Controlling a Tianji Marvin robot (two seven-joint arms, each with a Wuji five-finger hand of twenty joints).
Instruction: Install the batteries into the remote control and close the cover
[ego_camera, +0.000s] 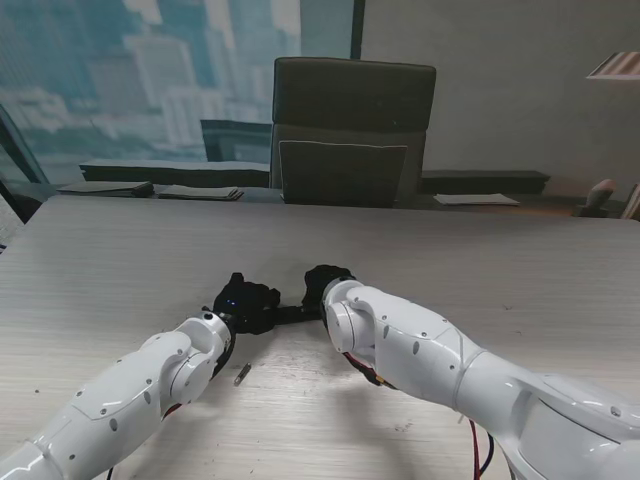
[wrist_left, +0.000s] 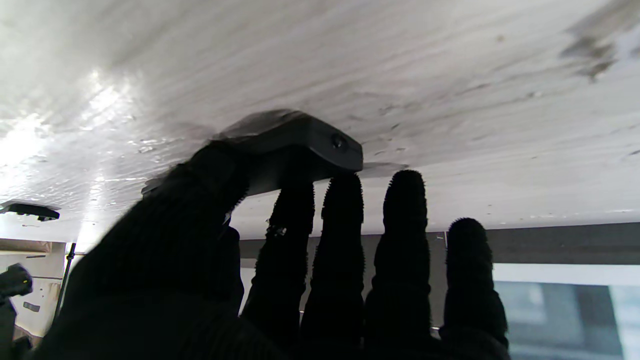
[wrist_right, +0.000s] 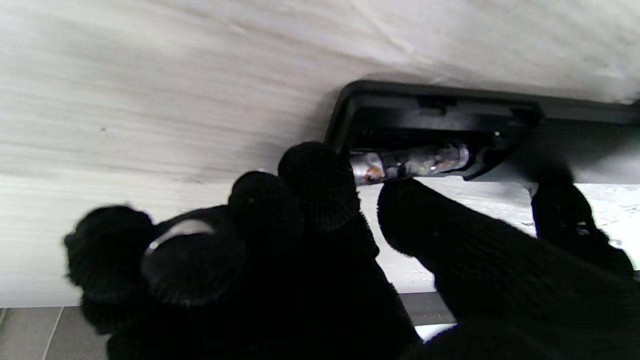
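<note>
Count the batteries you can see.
2: one battery sits in the remote control compartment at the right robot hand; one loose battery lies beside the left arm. Others may be hidden.

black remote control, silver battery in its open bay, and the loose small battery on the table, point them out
black remote control (wrist_right: 575, 142), right wrist view, body side.
silver battery (wrist_right: 410, 162), right wrist view, mid-barrel.
loose small battery (ego_camera: 242, 375), stand view, middle.

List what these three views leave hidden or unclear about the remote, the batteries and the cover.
- Remote, stand view: mostly hidden between the left hand and right hand.
- Battery, right wrist view: its left end is partly covered by a finger; whether it is fully seated is unclear.
- Small object on the table, stand view: too small to identify.
- Cover: not made out in any view.
</note>
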